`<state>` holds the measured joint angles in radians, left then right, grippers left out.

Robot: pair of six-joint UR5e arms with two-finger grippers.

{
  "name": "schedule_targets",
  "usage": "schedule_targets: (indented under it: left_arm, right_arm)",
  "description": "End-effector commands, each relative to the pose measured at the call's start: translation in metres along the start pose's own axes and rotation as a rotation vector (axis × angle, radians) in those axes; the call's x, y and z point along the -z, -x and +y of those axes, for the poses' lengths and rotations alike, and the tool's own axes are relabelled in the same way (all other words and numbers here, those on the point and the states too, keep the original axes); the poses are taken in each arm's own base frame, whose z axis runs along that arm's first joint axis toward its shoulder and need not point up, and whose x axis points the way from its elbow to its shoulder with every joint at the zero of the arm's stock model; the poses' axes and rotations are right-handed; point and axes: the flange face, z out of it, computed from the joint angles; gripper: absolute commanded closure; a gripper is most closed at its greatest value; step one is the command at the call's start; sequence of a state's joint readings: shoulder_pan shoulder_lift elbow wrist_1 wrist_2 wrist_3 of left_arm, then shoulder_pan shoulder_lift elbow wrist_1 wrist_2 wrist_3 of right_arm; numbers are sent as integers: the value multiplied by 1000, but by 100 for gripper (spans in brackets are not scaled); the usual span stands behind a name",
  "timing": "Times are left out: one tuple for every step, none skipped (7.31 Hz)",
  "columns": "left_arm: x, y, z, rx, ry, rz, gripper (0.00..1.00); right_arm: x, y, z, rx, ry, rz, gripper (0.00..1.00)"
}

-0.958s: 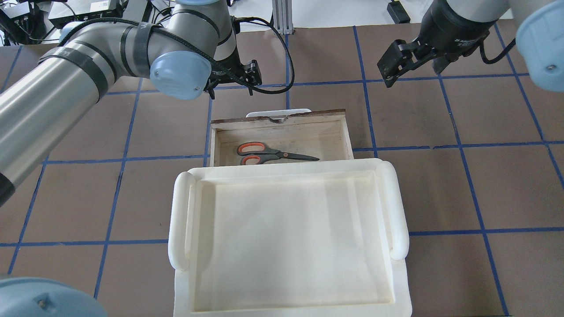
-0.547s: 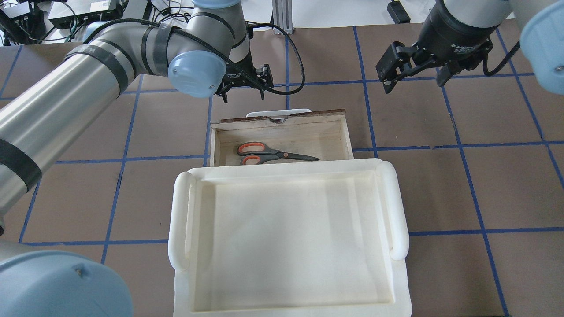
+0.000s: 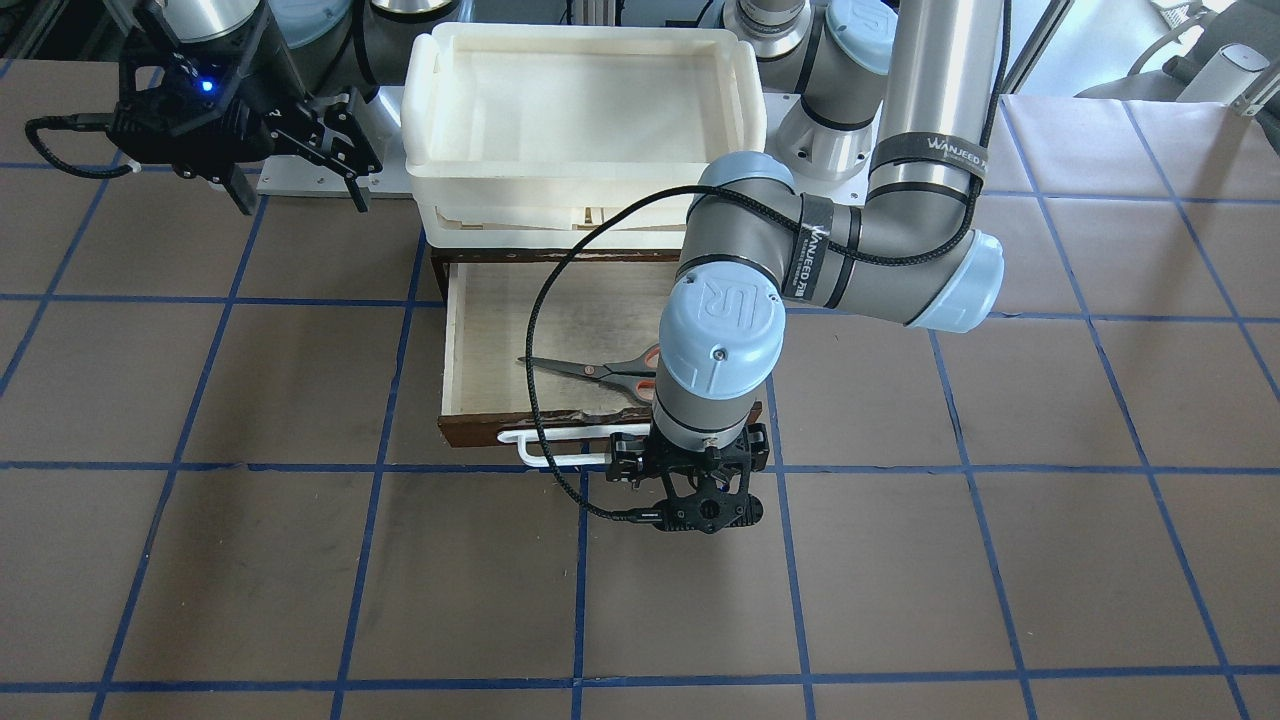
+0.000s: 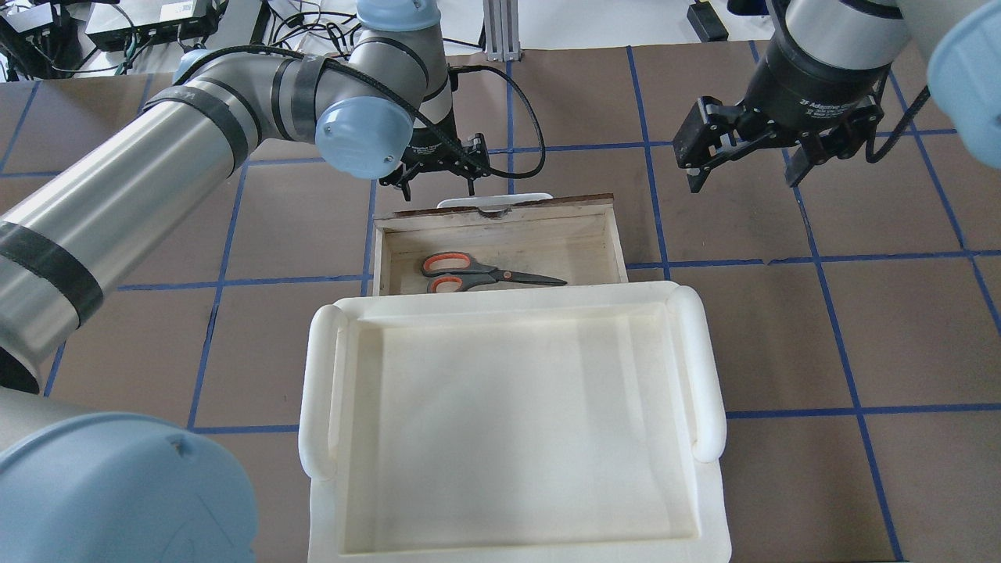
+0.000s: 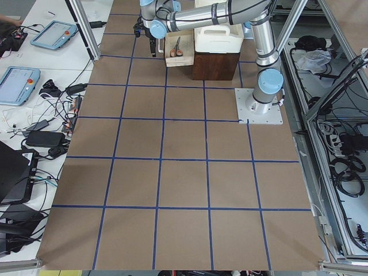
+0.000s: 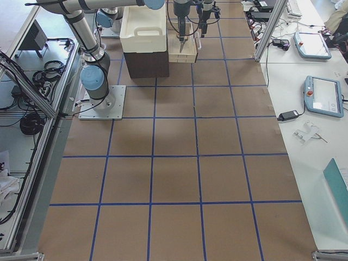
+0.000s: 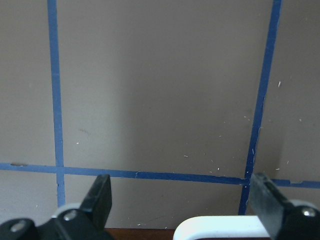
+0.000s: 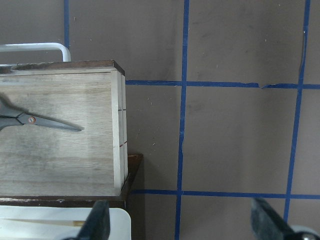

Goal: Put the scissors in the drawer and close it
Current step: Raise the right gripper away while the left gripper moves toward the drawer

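The brown table [image 4: 782, 344] has blue lines [image 4: 782, 411]. The scissors [image 4: 485, 274] lie in the pulled-out drawer [image 4: 500, 215]. The left gripper [image 4: 439, 186] and right gripper [image 4: 743, 181] are spread wide, holding nothing

one scissors [image 4: 489, 275], one drawer [image 4: 551, 244], one tray [image 4: 508, 303]

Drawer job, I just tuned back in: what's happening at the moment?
The scissors lie flat inside the open drawer, so that step looks done. The left gripper, open and empty, hovers just past the drawer's white handle, seemingly lined up to push it shut. The right gripper, also open and empty, hangs over the table off to the side. The drawer is not yet closed.
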<state>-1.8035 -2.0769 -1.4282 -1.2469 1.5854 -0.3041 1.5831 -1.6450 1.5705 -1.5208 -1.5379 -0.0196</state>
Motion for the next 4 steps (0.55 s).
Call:
schedule_targets:
  left_arm:
    - [-15, -3, 0, -1, 38, 3, 0]
    - [-18, -3, -1, 1, 46, 7, 0]
    - [-20, -3, 0, 1, 54, 3, 0]
    - [-21, -2, 2, 0, 75, -3, 0]
  right_arm:
    - [1, 0, -6, -2, -33, 3, 0]
    - [1, -3, -8, 2, -44, 13, 0]
    - [1, -3, -8, -1, -46, 13, 0]
    - [1, -3, -8, -1, -51, 8, 0]
